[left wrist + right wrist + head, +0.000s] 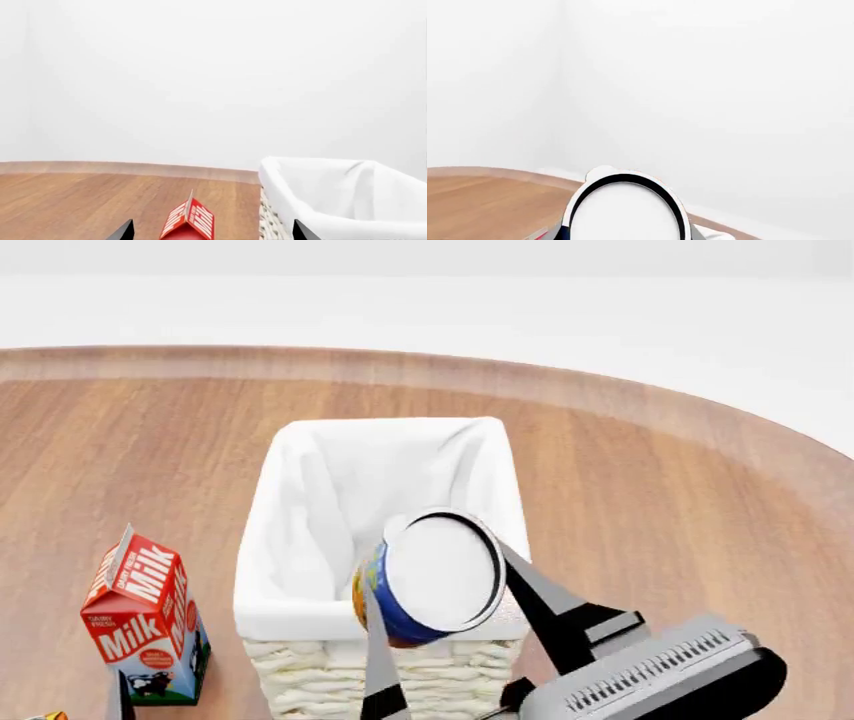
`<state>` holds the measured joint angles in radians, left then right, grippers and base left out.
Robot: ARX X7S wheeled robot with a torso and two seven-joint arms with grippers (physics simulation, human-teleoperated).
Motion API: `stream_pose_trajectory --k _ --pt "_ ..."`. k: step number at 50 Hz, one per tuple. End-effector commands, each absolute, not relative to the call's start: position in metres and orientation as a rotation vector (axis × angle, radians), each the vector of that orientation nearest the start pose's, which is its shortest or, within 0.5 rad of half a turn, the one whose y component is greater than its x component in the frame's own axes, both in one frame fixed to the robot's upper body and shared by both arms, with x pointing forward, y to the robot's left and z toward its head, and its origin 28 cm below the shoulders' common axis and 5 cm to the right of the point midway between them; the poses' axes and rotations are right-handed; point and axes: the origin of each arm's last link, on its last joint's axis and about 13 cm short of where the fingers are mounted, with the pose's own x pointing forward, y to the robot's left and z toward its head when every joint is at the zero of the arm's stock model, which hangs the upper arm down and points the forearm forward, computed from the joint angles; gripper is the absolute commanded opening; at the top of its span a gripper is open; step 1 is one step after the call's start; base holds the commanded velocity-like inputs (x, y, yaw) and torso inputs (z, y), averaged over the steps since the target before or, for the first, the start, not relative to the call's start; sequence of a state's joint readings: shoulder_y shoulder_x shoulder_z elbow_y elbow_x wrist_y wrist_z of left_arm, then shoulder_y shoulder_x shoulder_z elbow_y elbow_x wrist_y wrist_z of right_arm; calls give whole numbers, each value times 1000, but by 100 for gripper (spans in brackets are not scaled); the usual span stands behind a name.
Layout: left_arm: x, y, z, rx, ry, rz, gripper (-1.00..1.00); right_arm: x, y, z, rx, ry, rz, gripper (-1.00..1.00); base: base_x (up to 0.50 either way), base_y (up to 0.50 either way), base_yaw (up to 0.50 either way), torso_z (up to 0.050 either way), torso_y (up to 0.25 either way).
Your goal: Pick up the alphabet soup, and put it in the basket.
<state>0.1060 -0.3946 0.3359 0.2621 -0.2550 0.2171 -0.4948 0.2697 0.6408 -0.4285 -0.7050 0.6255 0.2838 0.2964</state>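
Pick done: right gripper (441, 615) clamped on the alphabet soup (430, 578), held tilted over the basket (387, 625); release pending; left gripper (210, 231) spread, empty.

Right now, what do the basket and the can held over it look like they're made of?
The basket looks like cream woven wicker, from its plaited lower wall, with a soft white cloth lining folded over the rim. The alphabet soup looks like metal with a blue paper label and smooth pale lid.

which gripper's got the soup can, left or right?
The right gripper: its fingers clamp the alphabet soup, held tilted over the basket. The left gripper is open and holds nothing, with the milk carton beyond its fingertips.
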Motion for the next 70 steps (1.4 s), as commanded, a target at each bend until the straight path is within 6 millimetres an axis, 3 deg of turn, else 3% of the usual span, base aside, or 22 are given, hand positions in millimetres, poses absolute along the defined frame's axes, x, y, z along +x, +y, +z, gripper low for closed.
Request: stream_pose_trajectory --k 1,11,19,42,59,70 --pt "176 213 51 -30 -245 78 100 212 -90 198 -122 -334 433 -100 0 0 0 0 0" --pt "177 214 52 -27 -248 80 100 238 -76 223 -184 -300 402 -100 0 0 0 0 1" --pt "178 214 51 -27 -249 81 100 272 -67 245 -205 -238 367 -100 0 0 0 0 0" --pt "179 213 50 -32 -247 75 100 329 -51 283 -176 -96 303 -100 0 0 0 0 1" --pt "178 214 52 -38 -250 78 100 360 -37 294 -191 27 243 -100 0 0 0 1 1" --pt "176 214 53 -42 -250 77 100 364 -30 284 -214 60 264 -100 0 0 0 0 0"
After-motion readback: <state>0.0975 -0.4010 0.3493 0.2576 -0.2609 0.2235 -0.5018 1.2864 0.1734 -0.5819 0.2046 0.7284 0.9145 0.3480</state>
